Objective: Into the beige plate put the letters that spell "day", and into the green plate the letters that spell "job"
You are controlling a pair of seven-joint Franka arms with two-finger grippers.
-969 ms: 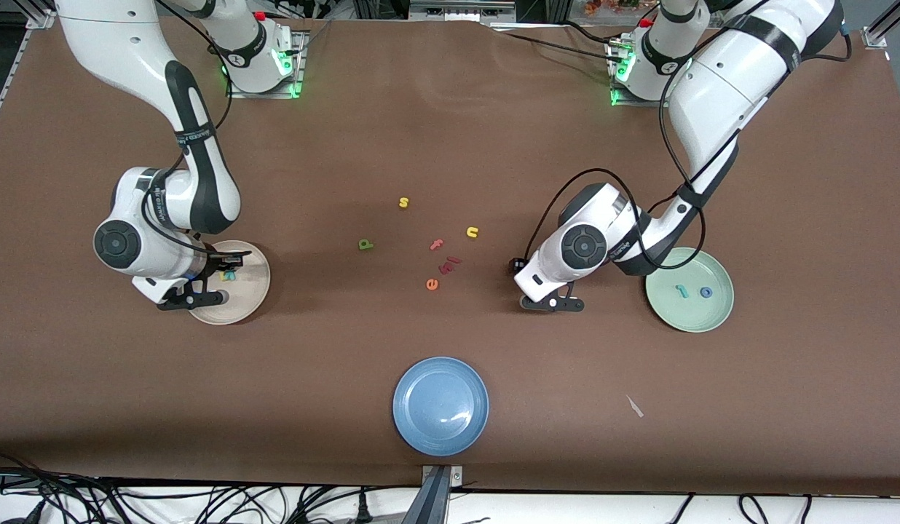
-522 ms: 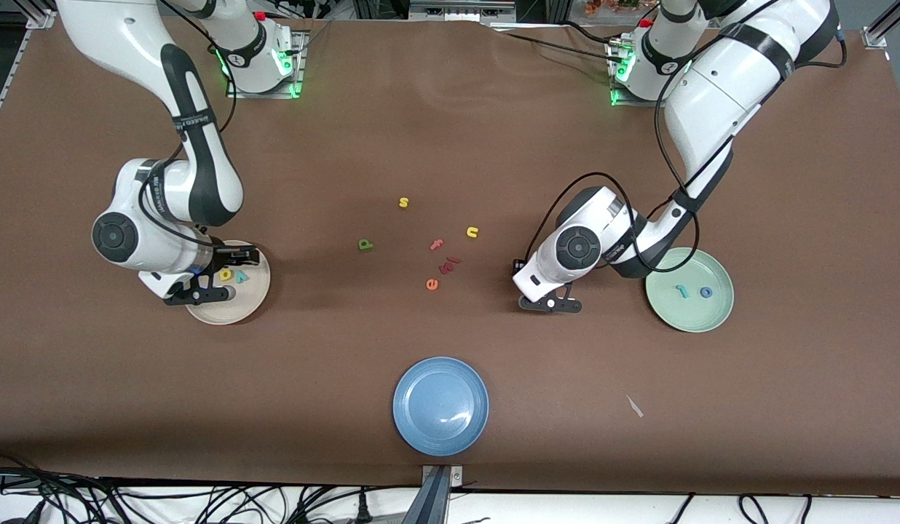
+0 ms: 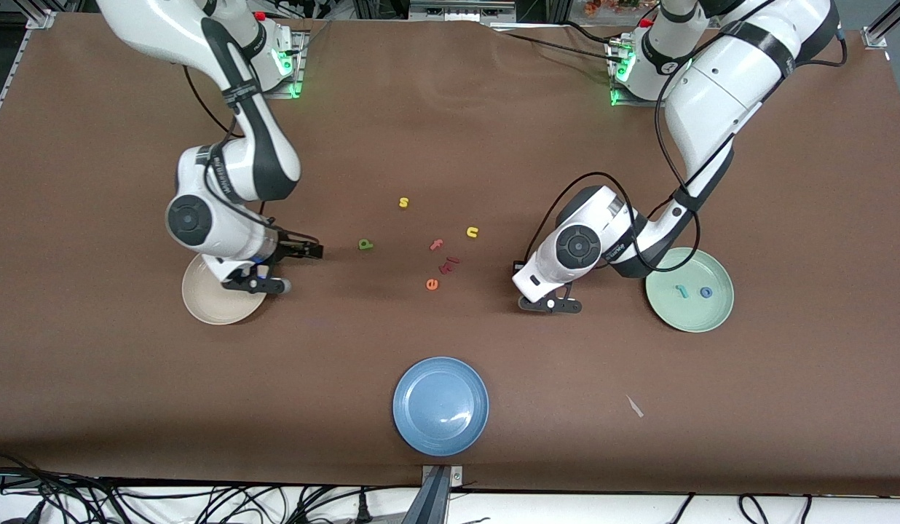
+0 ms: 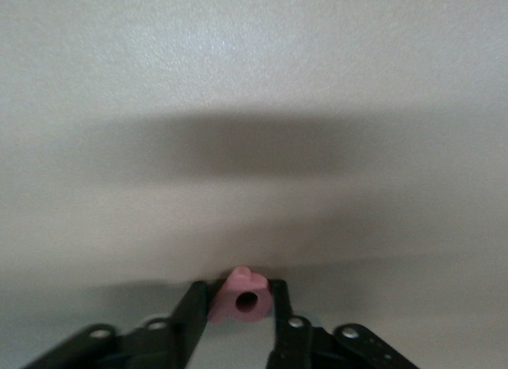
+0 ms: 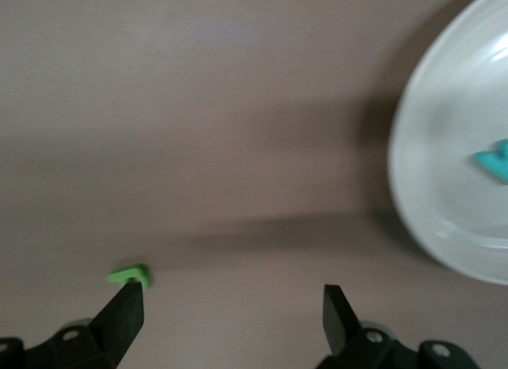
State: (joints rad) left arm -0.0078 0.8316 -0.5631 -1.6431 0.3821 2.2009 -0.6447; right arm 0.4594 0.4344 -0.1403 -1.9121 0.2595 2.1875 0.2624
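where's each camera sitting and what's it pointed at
Front view: high across the table, facing both arms; green plate, blue plate, loose letters.
Left wrist view: on the left arm, looking down past the left claw, closing on a salmon letter.
Right wrist view: on the right arm, looking down past the open right claw at a green letter.
Shared: the beige plate shows in the front and right wrist views.

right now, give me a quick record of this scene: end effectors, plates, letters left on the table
left end effector: closing on salmon letter, low near green plate
right end effector: open, beside beige plate
green plate: teal j, blue o
beige plate: teal letter in it
on table: green letter, near right end effector
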